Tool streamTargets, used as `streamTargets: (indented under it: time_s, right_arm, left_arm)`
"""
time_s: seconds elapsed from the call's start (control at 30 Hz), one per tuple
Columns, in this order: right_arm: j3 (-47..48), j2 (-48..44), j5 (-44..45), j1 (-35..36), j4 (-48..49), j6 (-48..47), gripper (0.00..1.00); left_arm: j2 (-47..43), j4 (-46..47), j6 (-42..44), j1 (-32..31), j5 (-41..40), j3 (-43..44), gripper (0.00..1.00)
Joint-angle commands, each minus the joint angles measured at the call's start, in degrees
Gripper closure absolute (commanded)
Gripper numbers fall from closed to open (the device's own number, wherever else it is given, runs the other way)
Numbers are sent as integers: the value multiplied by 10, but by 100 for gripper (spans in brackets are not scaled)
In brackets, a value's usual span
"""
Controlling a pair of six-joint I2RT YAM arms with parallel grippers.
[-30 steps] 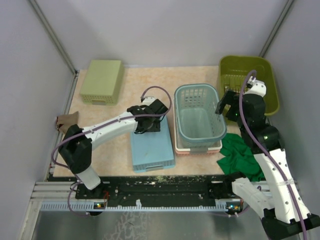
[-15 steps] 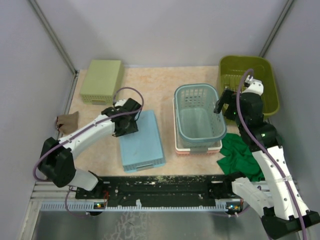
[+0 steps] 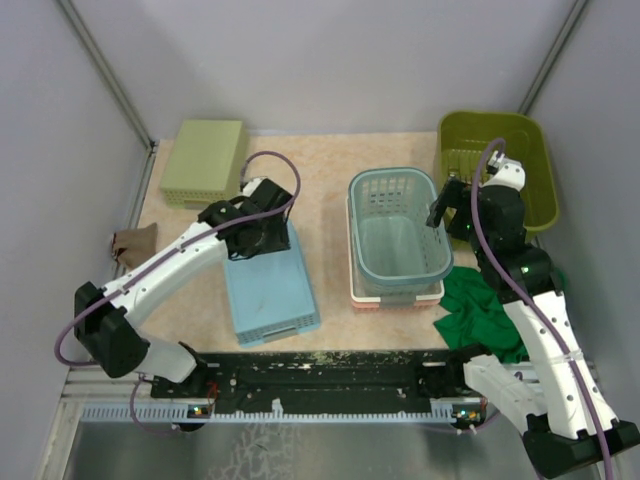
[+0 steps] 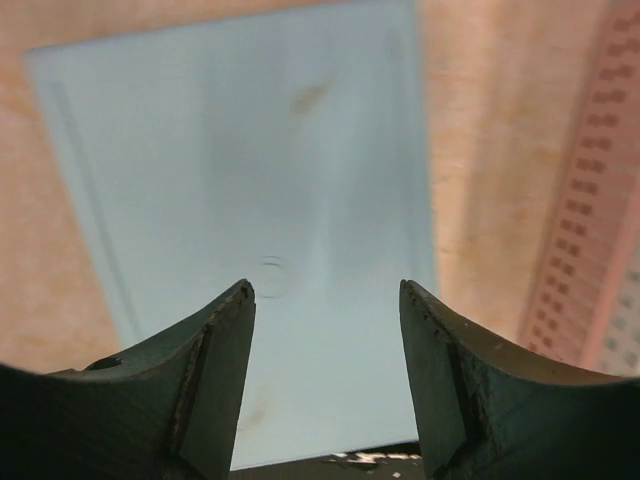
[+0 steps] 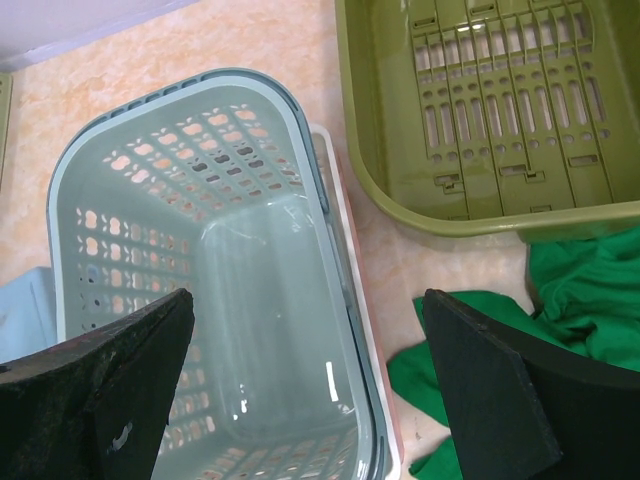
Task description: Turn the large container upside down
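Note:
The large container (image 3: 526, 150) is a deep olive-green tub standing upright, open side up, at the back right corner; its slotted base shows in the right wrist view (image 5: 500, 90). My right gripper (image 3: 447, 208) is open and empty, hovering above the gap between the teal lattice basket (image 3: 397, 232) and the tub, just short of the tub's near left corner. My left gripper (image 3: 252, 238) is partly open and empty over the far end of a light blue overturned tray (image 3: 268, 285). The blue tray fills the left wrist view (image 4: 250, 180).
The teal basket (image 5: 200, 280) sits in a pink tray (image 3: 385, 299) at centre. A green cloth (image 3: 480, 310) lies at the front right, next to the right arm. A shallow pale-green tray (image 3: 204, 162) lies overturned at the back left. A brown rag (image 3: 133, 241) lies at the left edge.
My left gripper has swung left and back, and the light blue tray has slid left with it. My right gripper has barely moved.

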Motion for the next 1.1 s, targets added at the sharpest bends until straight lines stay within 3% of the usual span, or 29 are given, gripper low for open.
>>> streamTargets:
  time_s: [0.0, 0.2, 0.43, 0.67, 0.83, 1.07]
  right_arm:
    - [4, -7, -2, 2, 27, -1, 3]
    - [9, -20, 10, 2, 10, -5, 4]
    - [7, -29, 20, 2, 4, -11, 3]
    - [-1, -32, 10, 2, 12, -4, 3]
    - [-2, -31, 16, 2, 12, -12, 3]
    - [-10, -24, 4, 1, 29, -11, 3]
  left_arm:
    - [33, 73, 8, -35, 93, 29, 34]
    - [44, 259, -10, -42, 238, -39, 35]
    - [53, 339, 2, -43, 250, -117, 35]
    - [67, 303, -3, -38, 240, -142, 35]
    - [41, 161, -1, -17, 172, -152, 35]
    - [-36, 142, 48, 116, 159, -208, 35]
